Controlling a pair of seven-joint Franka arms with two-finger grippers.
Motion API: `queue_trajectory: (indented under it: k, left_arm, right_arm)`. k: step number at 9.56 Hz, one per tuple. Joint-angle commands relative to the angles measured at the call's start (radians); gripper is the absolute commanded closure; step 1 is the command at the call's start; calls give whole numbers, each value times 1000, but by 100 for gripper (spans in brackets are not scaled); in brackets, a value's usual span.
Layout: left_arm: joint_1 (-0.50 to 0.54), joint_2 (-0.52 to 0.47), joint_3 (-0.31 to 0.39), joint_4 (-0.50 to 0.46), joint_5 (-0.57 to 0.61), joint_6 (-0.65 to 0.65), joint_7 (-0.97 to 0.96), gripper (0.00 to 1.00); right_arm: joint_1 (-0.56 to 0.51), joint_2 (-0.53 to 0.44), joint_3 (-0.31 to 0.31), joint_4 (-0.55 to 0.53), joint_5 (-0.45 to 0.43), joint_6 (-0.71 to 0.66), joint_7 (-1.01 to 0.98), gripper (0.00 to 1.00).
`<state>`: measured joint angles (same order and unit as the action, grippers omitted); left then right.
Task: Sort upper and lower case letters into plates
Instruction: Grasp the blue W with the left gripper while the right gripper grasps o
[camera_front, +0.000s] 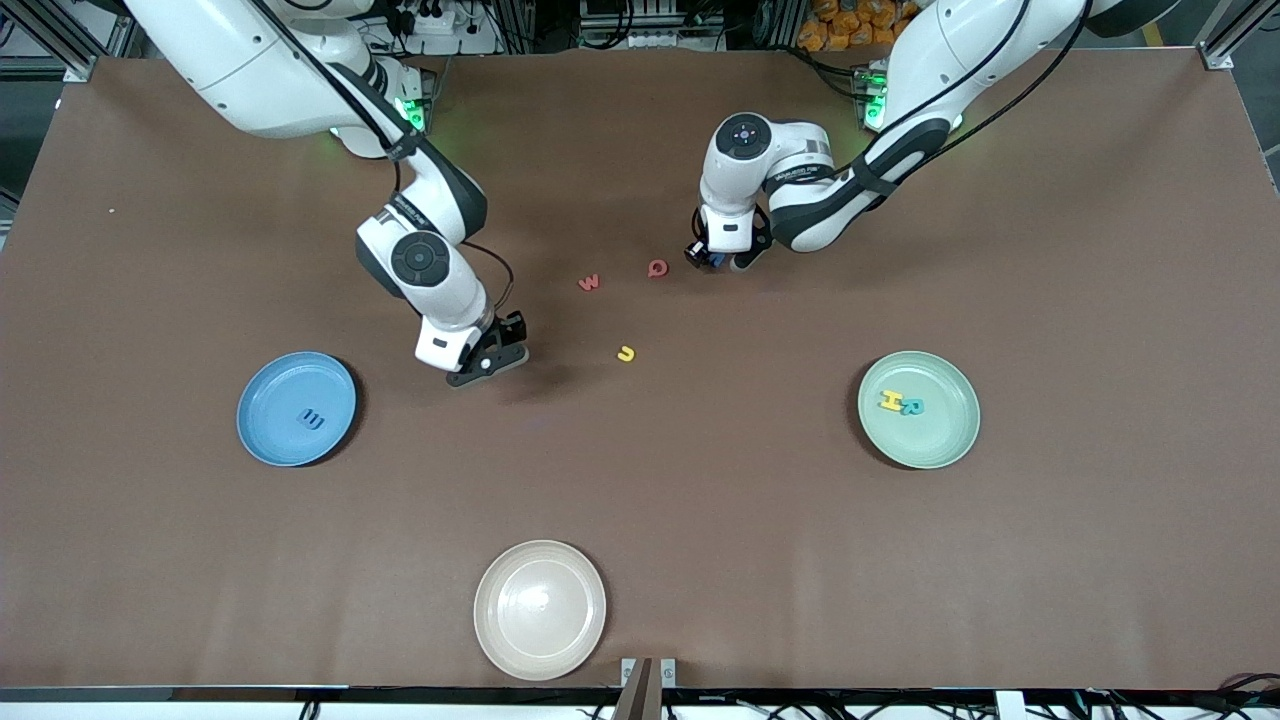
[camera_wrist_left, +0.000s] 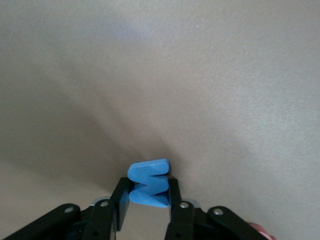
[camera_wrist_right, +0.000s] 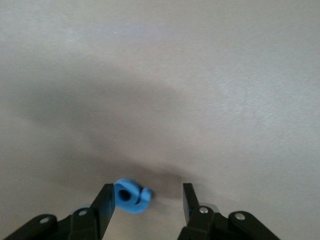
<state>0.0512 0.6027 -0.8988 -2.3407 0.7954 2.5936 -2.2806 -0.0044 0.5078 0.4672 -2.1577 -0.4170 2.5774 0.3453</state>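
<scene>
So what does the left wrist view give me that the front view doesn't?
Only the left wrist view shows the left gripper shut on a blue zigzag letter, low at the table. Only the front view shows the blue plate with a dark letter, the pale green plate holding a yellow letter and a teal letter, the cream-white plate, three loose letters on the table, and the right gripper. Both show the left gripper and the brown table.

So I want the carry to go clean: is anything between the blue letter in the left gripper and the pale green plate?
Nothing visible. The left gripper holds the blue letter, and the table between it and the pale green plate lies bare.
</scene>
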Motion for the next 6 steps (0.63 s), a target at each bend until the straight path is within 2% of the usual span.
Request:
queue_trajectory:
  k: [1,3,6]
  left_arm:
    - [-1,-3,24,39,48,-28,12,100]
    - [9,-38,21,89,48,-111,65,100]
    - [77,-84,21,127,47,-153,221,100]
  right_arm:
    - [33,17,-7,19,-36,-6,78,37]
    - [53,17,-7,25,-36,-8,106,37]
    - [55,15,-7,29,-37,-22,109,37]
